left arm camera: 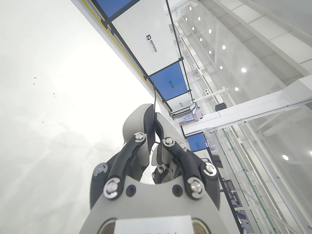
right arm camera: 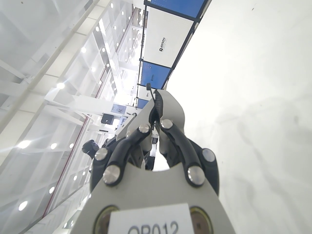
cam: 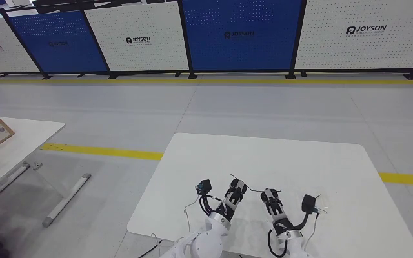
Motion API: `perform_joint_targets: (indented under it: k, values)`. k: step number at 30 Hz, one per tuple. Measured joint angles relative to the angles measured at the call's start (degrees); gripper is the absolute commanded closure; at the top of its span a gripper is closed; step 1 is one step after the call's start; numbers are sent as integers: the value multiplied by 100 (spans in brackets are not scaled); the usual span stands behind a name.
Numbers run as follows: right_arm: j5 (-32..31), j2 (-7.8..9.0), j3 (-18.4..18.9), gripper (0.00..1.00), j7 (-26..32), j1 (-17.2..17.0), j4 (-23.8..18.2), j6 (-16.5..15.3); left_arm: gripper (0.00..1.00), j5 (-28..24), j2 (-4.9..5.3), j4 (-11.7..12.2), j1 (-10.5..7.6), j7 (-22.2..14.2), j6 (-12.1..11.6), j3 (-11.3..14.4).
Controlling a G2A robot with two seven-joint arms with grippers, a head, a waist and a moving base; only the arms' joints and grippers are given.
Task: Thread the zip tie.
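Note:
A thin black zip tie [cam: 255,189] spans the short gap between my two grippers, low over the near part of the white table [cam: 271,155]. My left gripper [cam: 237,186] is shut on the strap. In the left wrist view the pointed tail [left arm camera: 155,93] sticks out past the left gripper [left arm camera: 154,113]. My right gripper [cam: 269,193] is shut on the other end. In the right wrist view the small square head [right arm camera: 148,86] pokes out just beyond the right gripper [right arm camera: 157,98]. The two grippers point away from the robot, close side by side. The strap's middle is visible between the grippers.
The table's far half is bare, and its left edge [cam: 150,187] drops to the floor. A second white table [cam: 26,138] stands off to the left. Blue and white pegboard panels [cam: 239,35] line the back.

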Motion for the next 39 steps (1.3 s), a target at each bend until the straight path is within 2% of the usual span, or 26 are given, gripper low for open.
perform_joint_targets:
  k: [9,25,39]
  values:
    - [-89,-12,21,100,-60,-96,-87,-46,100,0,0,0,0,0,0,0]
    - [-182,-80,-63,100,-115,53,16,245,100,0,0,0,0,0,0,0]
    - [-194,-108,-10,100,-143,4,-10,179,100,0,0,0,0,0,0,0]
